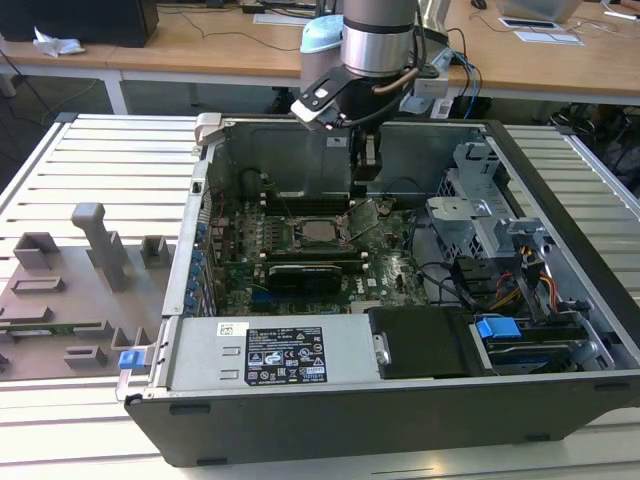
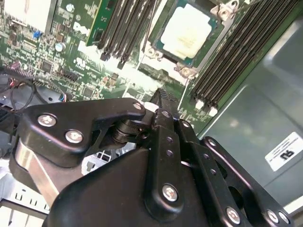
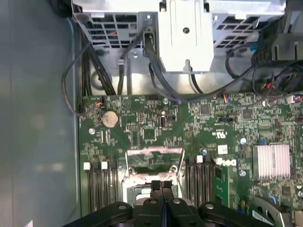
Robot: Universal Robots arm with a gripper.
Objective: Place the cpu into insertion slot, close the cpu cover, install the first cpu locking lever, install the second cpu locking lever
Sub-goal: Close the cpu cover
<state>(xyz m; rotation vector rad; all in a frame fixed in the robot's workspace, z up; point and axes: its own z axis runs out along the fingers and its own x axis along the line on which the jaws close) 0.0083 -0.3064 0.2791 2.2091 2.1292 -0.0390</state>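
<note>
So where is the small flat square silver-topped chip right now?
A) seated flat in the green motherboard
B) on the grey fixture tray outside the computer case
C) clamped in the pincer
A: in the second wrist view the small flat square silver-topped cpu sits flat in the green motherboard, apart from the black pincer, which hangs above the board.

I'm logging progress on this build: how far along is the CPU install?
Done: the cpu is seated, with its metal top exposed. In hand: nothing; the gripper, shut and empty, hovers close to the raised cpu cover. Left: the cover is not yet down over the chip, so closing it and setting both locking levers remain.
</note>
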